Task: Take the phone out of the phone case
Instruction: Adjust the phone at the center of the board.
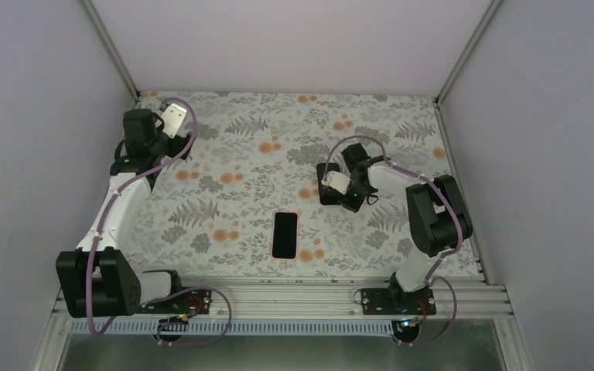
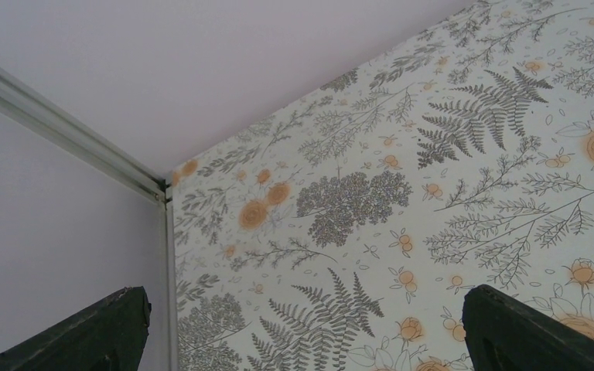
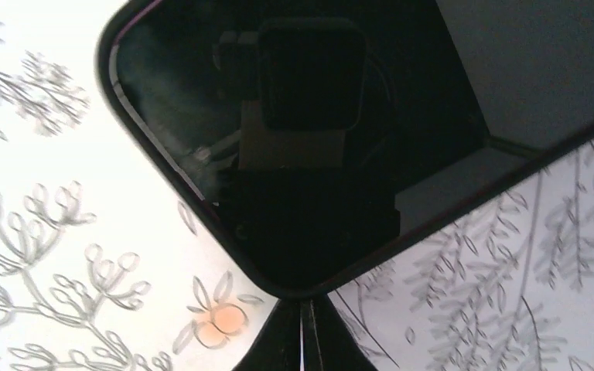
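Note:
A black flat slab with rounded corners [image 1: 285, 234] lies near the near edge of the floral mat, a little left of centre; I cannot tell whether it is the phone or the case. A second black piece [image 1: 326, 191] lies under my right gripper [image 1: 348, 197]. In the right wrist view it is a glossy dark surface with a thin raised rim [image 3: 309, 154], and its corner sits over my right gripper [image 3: 303, 325]. Those fingers are pressed together at that corner. My left gripper [image 1: 172, 116] is open and empty at the far left corner, and the left wrist view [image 2: 302, 325] shows only bare mat.
The floral mat [image 1: 240, 162] is walled in by white panels on three sides, with a metal corner post [image 2: 69, 143] close to the left gripper. A metal rail [image 1: 294, 297] runs along the near edge by the arm bases.

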### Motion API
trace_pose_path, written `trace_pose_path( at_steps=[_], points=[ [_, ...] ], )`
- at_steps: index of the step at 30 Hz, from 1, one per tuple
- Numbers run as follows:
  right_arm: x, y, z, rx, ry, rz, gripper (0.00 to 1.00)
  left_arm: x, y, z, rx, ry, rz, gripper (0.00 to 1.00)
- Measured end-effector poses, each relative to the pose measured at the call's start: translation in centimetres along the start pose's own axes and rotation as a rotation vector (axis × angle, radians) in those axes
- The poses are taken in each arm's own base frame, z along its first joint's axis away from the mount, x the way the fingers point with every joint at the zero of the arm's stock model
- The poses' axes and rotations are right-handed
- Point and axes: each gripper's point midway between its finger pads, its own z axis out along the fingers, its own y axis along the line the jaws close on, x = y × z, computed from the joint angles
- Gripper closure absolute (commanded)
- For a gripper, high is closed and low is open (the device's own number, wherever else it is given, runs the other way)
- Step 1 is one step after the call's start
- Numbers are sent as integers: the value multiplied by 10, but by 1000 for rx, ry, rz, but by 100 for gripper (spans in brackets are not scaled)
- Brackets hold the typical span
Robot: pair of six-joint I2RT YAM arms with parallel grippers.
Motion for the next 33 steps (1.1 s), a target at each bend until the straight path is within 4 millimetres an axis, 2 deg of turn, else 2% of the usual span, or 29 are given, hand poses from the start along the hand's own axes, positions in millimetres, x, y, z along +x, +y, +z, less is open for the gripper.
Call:
trace_pose_path(
  at_steps=[7, 11, 19, 22, 25, 28, 30, 33],
  points=[
    [-30, 21, 4, -29, -29, -72, 96, 2, -1, 1, 4, 2, -1, 0],
    [-54, 25, 7, -31, -55, -102, 96, 4, -3, 2, 5, 5, -1, 0],
    [-125, 7, 17, -37, -142, -115, 96, 5, 0, 2, -8, 1, -1, 0],
    [-150, 0, 15, -64, -177, -108, 96, 11, -1, -1, -14, 7, -3, 0],
    [-165, 0, 3, -92, -218, -106, 97, 17, -2, -3, -19, 15, -3, 0],
    [-177, -7, -19, -87, -275, -89, 96, 21, -3, -7, -21, 17, -1, 0],
    [-189, -22, -34, -50, -318, -63, 96, 21, -3, -8, -22, 15, 1, 0],
    [-212, -63, -51, 42, -367, 12, 96, 21, -3, -7, -22, 14, 1, 0]
  ],
)
